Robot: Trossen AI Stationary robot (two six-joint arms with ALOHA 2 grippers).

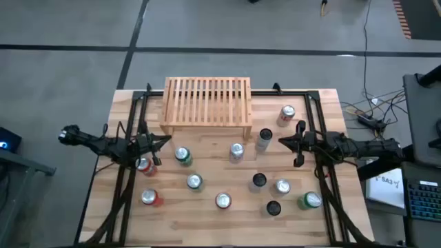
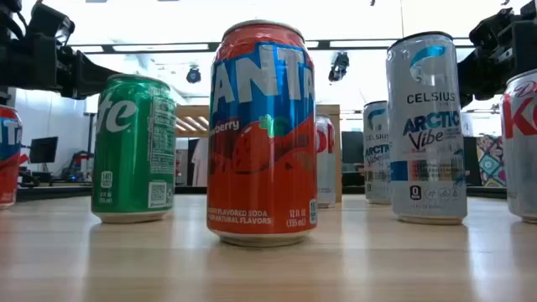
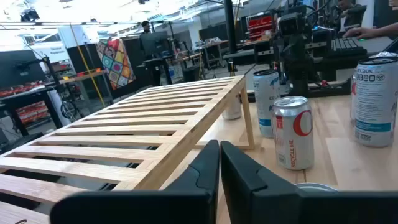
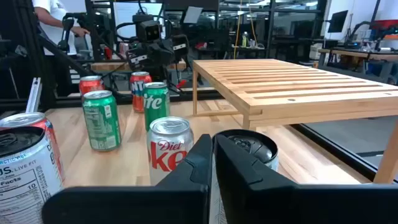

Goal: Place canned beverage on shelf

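Observation:
The shelf, a low light-wood slatted rack, stands on its short legs at the table's far middle. It also shows in the left wrist view and the right wrist view. Several cans stand upright on the plank table, among them a Diet Coke can and a tall grey can in front of the shelf. My left gripper hovers shut and empty by the shelf's near left corner. My right gripper hovers shut and empty just right of the tall grey can.
More cans stand nearer the front: a Fanta can, a green Sprite can, a Celsius can. One red can stands under my left arm. A can stands right of the shelf. Black frame rails run along both table sides.

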